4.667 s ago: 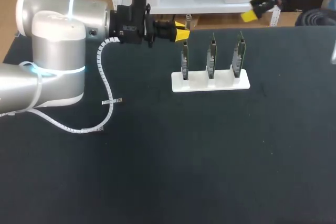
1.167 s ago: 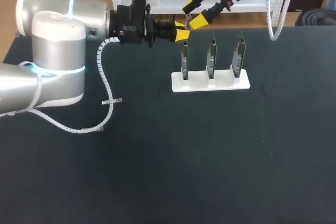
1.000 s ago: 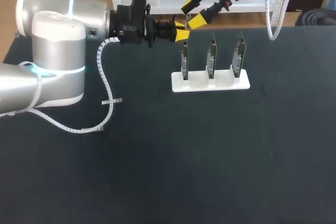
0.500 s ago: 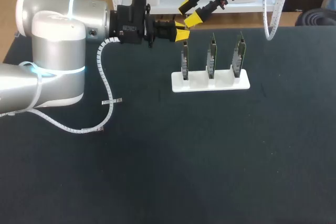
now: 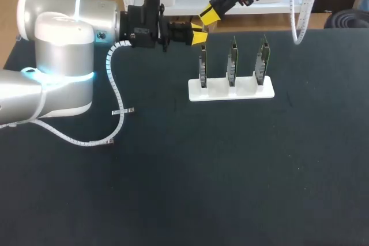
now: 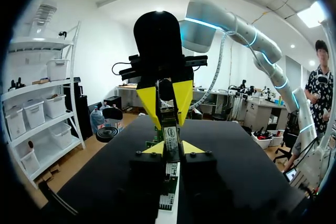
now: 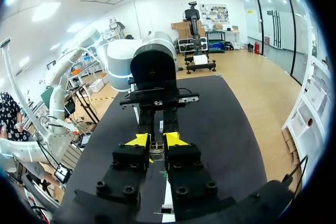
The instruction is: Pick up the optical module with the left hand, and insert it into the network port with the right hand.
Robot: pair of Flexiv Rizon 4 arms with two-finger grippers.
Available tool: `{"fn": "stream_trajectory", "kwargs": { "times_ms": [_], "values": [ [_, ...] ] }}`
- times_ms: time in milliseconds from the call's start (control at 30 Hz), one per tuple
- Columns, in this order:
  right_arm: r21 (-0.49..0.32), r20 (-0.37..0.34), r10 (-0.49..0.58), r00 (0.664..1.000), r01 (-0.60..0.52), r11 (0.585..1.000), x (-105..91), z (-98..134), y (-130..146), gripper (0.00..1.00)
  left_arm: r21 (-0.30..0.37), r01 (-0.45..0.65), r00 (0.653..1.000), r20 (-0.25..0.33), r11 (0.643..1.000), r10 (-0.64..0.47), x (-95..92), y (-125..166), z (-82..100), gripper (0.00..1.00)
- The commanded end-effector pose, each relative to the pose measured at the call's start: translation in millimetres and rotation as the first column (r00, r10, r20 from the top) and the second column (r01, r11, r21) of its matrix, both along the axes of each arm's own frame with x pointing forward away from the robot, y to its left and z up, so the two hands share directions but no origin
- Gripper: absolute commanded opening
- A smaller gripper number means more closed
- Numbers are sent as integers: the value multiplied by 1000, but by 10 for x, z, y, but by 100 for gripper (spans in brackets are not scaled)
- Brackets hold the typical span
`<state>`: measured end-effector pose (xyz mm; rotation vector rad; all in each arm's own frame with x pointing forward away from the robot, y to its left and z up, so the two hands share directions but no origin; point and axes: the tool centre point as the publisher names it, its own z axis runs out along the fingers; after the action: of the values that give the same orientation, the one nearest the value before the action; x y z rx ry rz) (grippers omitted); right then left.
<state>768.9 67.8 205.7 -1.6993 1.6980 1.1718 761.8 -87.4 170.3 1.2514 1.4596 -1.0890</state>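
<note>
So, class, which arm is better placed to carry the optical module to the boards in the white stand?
Right, probably. The right tool grips the optical module that the left tool holds up, and the white stand lies on the right arm's side of the module.

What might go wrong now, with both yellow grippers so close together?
The left gripper and the right gripper both seem to pinch the small optical module; if one arm pulls too soon, it might bend or slip out. Their yellow tips sit very close and might bump. The white rack of boards stands just below, so a dropped module might hit it.
</note>
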Motion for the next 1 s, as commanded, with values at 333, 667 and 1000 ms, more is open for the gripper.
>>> {"fn": "stream_trajectory", "kwargs": {
  "times_ms": [333,667,1000],
  "values": [
    [9,7,-5,1000,5,1000,53,-4,-48,0,0,1,1000,3,1000,-1,-48,-13,7,100],
    [13,12,-8,1000,8,1000,85,-9,-70,0,0,0,1000,7,1000,0,-46,-10,10,100],
    [15,13,-1,1000,1,1000,108,-18,-106,0,75,-24,997,69,997,19,8,134,66,100]
  ]
}}
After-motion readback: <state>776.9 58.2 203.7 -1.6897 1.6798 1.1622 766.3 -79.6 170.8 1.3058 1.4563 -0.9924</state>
